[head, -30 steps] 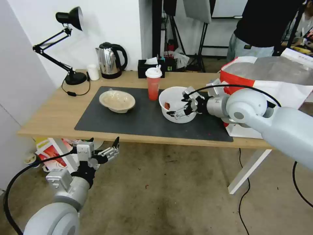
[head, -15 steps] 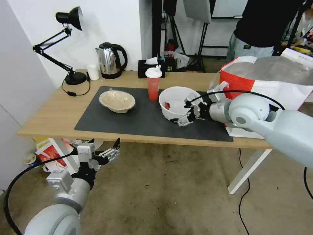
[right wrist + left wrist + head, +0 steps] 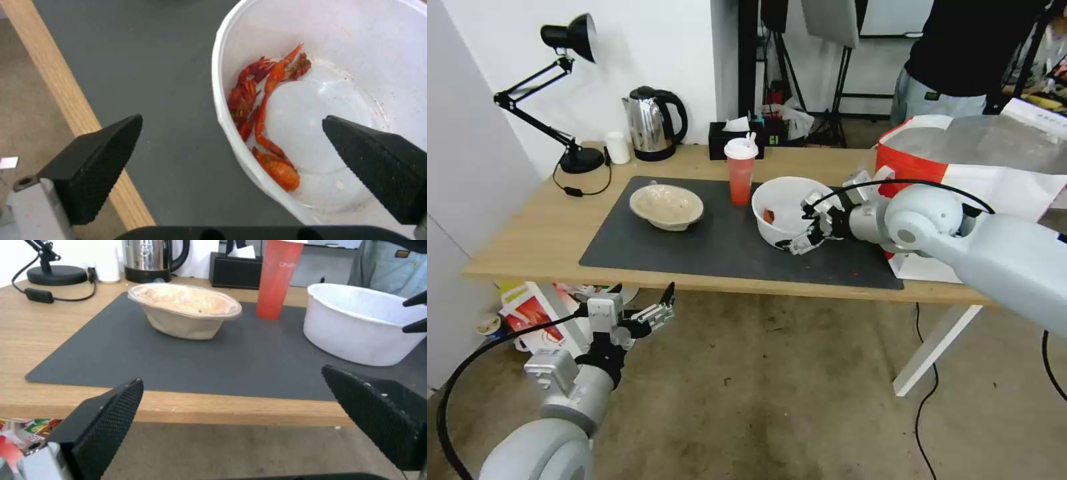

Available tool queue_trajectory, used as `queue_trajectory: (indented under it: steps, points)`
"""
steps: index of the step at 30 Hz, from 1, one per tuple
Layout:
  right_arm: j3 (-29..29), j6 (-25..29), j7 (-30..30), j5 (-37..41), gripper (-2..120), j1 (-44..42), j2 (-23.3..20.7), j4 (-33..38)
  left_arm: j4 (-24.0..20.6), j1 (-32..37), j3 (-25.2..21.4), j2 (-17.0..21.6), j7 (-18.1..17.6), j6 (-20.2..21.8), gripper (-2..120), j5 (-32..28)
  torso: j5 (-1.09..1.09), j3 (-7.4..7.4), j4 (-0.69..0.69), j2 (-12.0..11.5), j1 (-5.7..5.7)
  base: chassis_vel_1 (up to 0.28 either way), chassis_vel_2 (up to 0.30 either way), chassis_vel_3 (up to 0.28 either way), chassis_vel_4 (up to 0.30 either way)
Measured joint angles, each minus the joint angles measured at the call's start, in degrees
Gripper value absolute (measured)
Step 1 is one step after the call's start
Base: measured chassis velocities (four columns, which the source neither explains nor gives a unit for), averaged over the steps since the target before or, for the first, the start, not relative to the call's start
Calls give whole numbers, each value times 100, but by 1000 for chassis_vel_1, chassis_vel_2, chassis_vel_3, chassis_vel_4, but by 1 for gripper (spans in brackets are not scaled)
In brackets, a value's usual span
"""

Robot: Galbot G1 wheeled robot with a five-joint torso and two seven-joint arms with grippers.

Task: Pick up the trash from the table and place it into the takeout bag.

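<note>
First pickup in hand: right claw (image 3: 805, 225), fingers apart, straddles the near-right rim of the white bowl (image 3: 785, 208) on the bench mat. Next it must close, lift, carry right to the takeout bag (image 3: 960, 157). Left claw (image 3: 650, 310) hangs open below the bench

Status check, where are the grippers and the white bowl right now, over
Right gripper open, jaws straddling the near rim of the white bowl, not closed. Left gripper open, idle below the table edge. Bowl on mat; nothing blocking.
</note>
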Motion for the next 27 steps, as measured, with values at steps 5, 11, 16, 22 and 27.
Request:
queue_trajectory:
  steps: [5, 11, 16, 22, 27]
  points:
    - [-135, 0, -19, -42, 100, 109, 77, -138, 5, -3, 14, -13, -2, -2, 100, 9, 0, 0, 0, 0, 0, 0, 0, 0, 0]
    - [-224, 0, -9, -49, 100, 161, 156, -202, 5, 1, 23, -22, -5, -3, 100, 20, 0, 0, -1, 0, 0, 0, 0, 0, 0]
    - [-301, 0, -16, -59, 100, 232, 238, -353, 3, 22, 23, -33, -10, -5, 100, 30, 0, 0, 0, 0, 0, 0, 0, 0, 0]
    - [-349, -2, -44, -74, 100, 273, 289, -477, 2, 32, 25, -45, -12, -5, 100, 33, 0, 0, 0, 0, 0, 0, 0, 0, 0]
    - [-416, -2, -87, -130, 100, 312, 384, -643, 2, 27, 41, -64, -14, -6, 100, 42, 0, 0, -1, 0, 0, 0, 0, 0, 0]
